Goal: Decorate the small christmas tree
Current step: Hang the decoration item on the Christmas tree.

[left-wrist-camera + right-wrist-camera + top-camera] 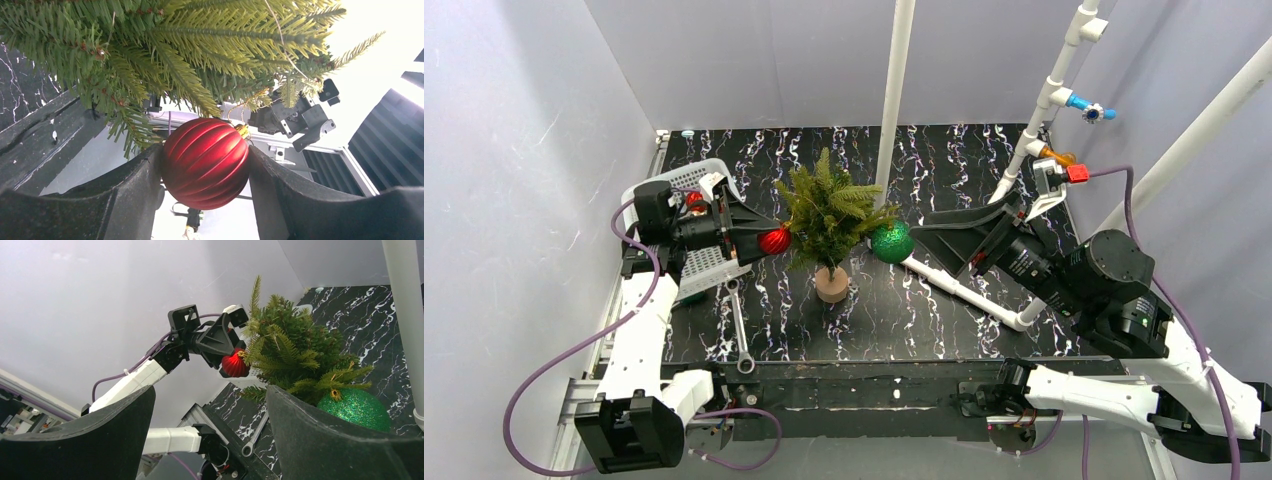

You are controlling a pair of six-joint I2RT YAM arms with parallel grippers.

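Our L gripper (pixel 205 156) clamps a red ribbed ball ornament (pixel 206 167); R gripper (pixel 207 395) wide open, empty.
We see the small green christmas tree (pixel 829 210) upright on its tan wooden base, mid black marbled table (pixel 924 320), btwn both grippers; red ball at its L-side needles, green glitter ball (pixel 891 242) at R-side branch tips.

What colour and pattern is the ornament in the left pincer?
Red, ribbed bauble; clearest in left wrist view.

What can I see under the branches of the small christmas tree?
Under the small christmas tree its round tan wooden base stands on the black table. Only the lowest bit of trunk shows; the branches cover the rest.
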